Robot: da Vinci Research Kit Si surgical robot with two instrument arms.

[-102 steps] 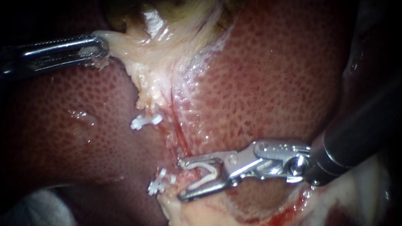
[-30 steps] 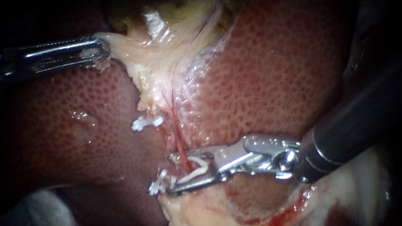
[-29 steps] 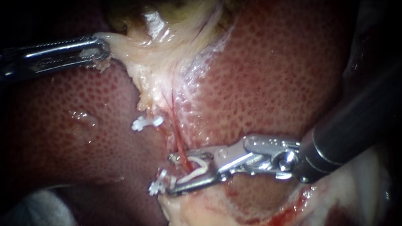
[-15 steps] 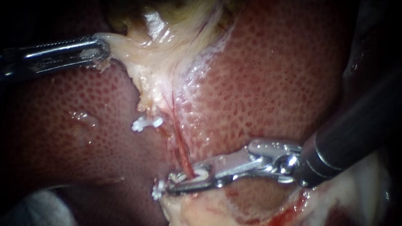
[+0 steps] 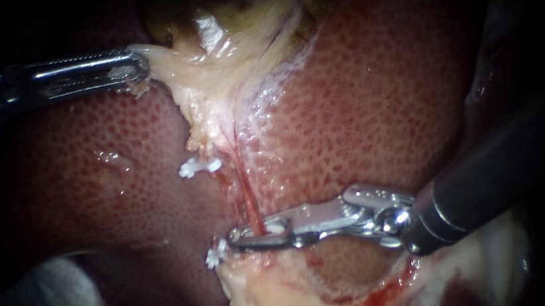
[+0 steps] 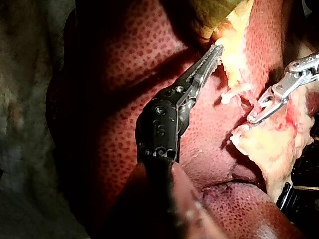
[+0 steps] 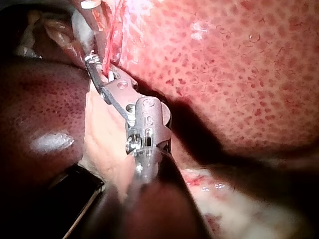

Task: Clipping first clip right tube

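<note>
The right tube (image 5: 244,189) is a thin red strand running down from the pale gallbladder tissue (image 5: 212,79) across the liver (image 5: 380,96). My right instrument (image 5: 235,238) comes in from the right, its jaws open around the lower end of this tube with a white clip (image 5: 276,226) between them. My left instrument (image 5: 137,64) is shut on the edge of the gallbladder tissue at the upper left. The left wrist view shows its toothed jaws (image 6: 215,51) on that tissue, with my right instrument (image 6: 254,118) beyond. In the right wrist view my right instrument (image 7: 94,62) has the red tube (image 7: 113,35) between its open jaws.
Two white clips sit left of the red tube, one higher (image 5: 197,167), one (image 5: 215,253) just beyond the right jaws' tips. Pale fatty tissue (image 5: 280,299) with some blood lies below the jaws. White gauze (image 5: 59,287) shows at the lower left.
My right instrument slid left until its open jaws straddled the red tube. My left instrument held still.
</note>
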